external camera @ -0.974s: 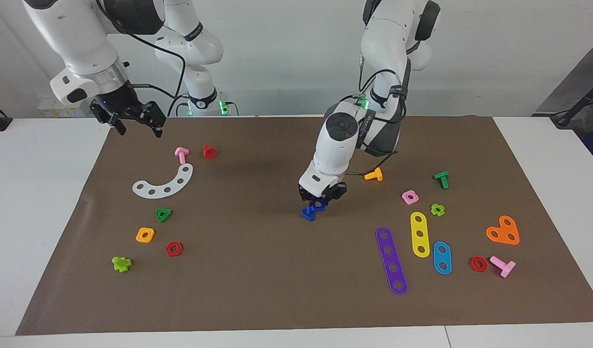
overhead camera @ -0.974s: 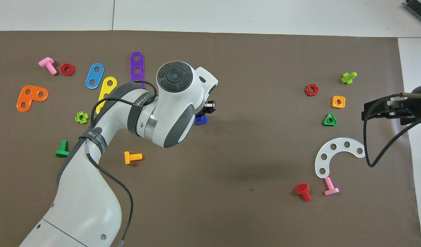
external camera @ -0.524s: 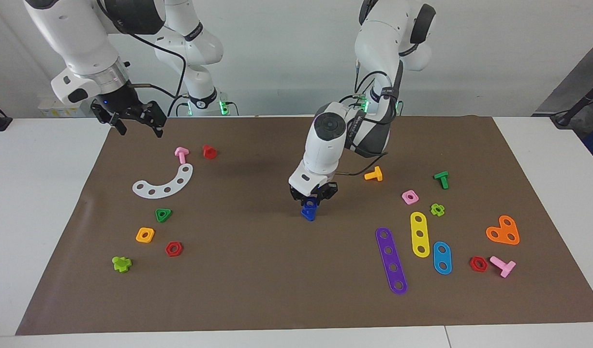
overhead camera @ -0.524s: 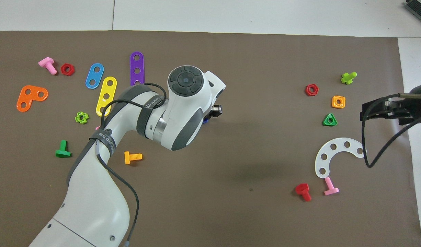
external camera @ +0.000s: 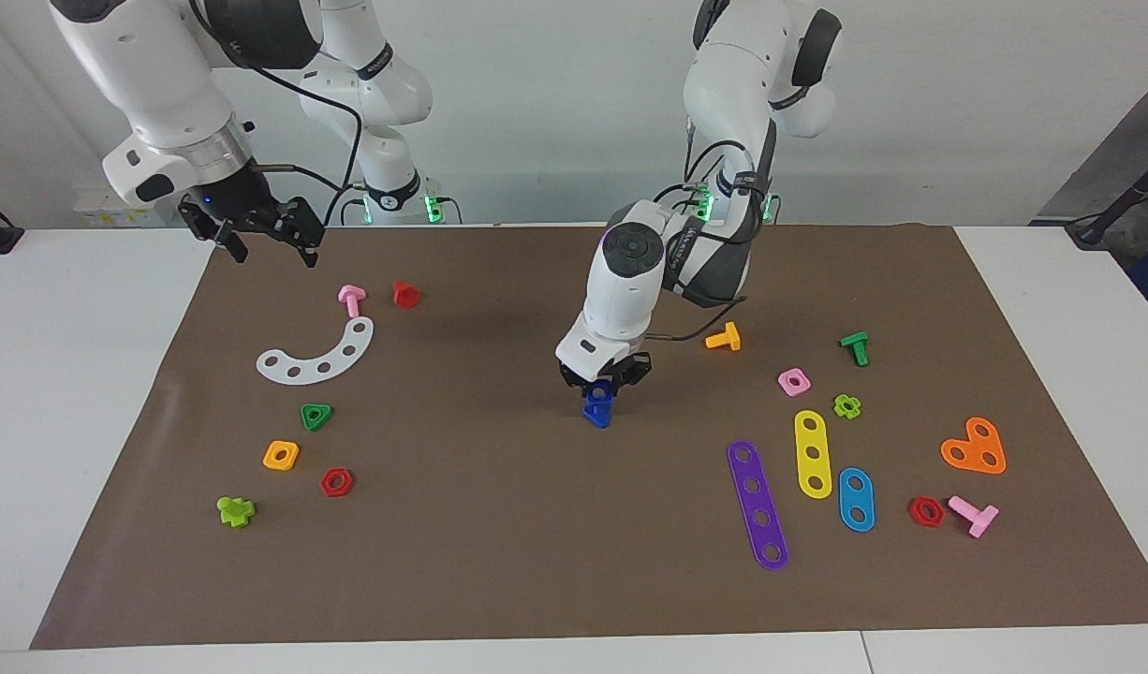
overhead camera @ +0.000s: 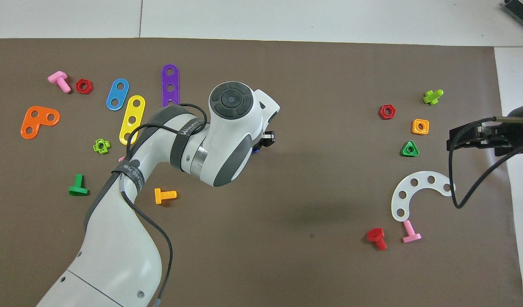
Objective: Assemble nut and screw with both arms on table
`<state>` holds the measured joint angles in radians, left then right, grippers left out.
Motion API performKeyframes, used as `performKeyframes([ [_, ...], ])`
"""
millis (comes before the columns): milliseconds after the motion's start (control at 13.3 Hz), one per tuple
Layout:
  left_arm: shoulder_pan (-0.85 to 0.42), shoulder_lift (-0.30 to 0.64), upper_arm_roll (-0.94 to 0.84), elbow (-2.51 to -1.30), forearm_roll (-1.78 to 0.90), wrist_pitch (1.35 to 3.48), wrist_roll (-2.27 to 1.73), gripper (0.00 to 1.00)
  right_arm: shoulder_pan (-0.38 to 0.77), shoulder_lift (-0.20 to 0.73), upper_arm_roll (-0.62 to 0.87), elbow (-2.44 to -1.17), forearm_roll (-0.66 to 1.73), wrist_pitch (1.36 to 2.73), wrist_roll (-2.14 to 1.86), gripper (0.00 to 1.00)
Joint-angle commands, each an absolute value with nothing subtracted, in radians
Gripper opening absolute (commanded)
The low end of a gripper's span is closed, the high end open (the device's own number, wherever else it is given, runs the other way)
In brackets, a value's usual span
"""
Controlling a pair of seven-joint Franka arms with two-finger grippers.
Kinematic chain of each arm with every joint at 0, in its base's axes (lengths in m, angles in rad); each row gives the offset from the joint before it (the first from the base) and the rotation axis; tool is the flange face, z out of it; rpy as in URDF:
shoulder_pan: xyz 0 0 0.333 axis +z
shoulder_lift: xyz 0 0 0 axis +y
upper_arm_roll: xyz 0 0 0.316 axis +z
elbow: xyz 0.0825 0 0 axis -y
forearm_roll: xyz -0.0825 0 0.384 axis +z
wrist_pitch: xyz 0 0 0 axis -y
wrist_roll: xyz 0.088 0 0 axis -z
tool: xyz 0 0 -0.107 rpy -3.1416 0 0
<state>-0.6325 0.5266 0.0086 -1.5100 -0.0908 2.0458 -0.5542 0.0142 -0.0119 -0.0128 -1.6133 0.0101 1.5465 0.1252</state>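
Holding the dark-blue nut (external camera: 604, 388) in my left gripper (external camera: 604, 382), fingers clamped on it, low over the middle of the brown paper sheet (external camera: 499, 562). Directly under it the dark-blue screw (external camera: 596, 412) rests on the paper; in the facing view the two blue parts appear to touch, though I cannot tell whether the shaft has entered the hole. From overhead my wrist hides nearly all of both.

Working outward from my side: the orange screw (external camera: 724, 338) lies nearer the robots toward my arm's end of the table, well apart from the blue pair. The purple strip (external camera: 757, 505) lies farther out.

My right gripper (external camera: 260, 239) waits in the air over the paper's edge at the right arm's end, fingers spread, holding nothing.

Handling judgement: both parts look like light, rigid moulded plastic, probably smooth and prone to slip or cock sideways. The nut is best pinched across two flat sides, keeping the hole clear. The screw is best taken by its triangular head, flat faces against the fingers.
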Motion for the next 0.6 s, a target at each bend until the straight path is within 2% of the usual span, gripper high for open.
performKeyframes([
  [0,-0.657,0.540,0.028,-1.500,-0.095,2.037,-0.563,0.17,0.015,-0.029,-0.018,-1.638,0.025,1.559,0.141,1.00],
  [300,-0.663,0.538,0.029,-1.509,-0.094,2.039,-0.565,0.17,0.090,-0.029,-0.098,-1.638,0.023,1.559,0.141,1.00],
  [524,-0.664,0.538,0.029,-1.525,-0.092,2.063,-0.565,0.16,0.091,-0.032,-0.100,-1.637,0.023,1.560,0.137,1.00],
])
